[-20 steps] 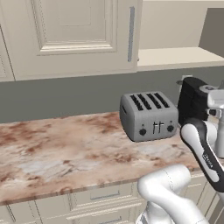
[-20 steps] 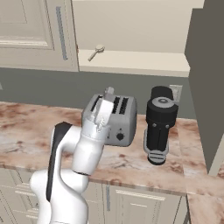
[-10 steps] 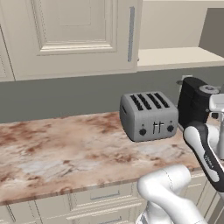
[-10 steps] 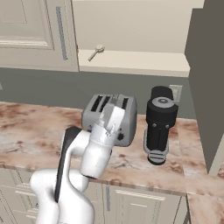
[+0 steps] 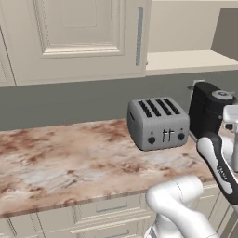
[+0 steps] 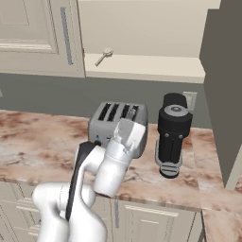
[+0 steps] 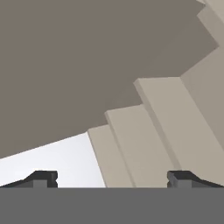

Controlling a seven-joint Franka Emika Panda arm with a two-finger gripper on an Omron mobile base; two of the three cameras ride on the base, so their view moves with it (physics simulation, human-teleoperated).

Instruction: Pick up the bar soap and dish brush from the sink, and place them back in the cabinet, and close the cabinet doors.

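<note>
Already the dish brush [image 6: 104,56] lies on the open cabinet [image 6: 142,68] shelf, just right of the door edge, its round cream head toward the back and the thin handle pointing down-left. By that look, the brush half of the putting-away seems done. The bar soap cannot be made out on the shelf; whether it is stowed or yet to be fetched cannot be told. The cabinet door [image 5: 79,37] beside the opening, with its long vertical silver handle [image 5: 139,36], looks shut, while the shelf bay stands uncovered, so the closing step appears to remain.

The tool [image 7: 112,178] has its two dark tips spread wide with nothing between them, facing grey wall and cream stepped panelling.

Below the shelf, on the marbled tabletop [image 5: 60,158], a grey four-slot toaster [image 5: 158,123] stands just beside a black coffee grinder [image 6: 172,134].
</note>
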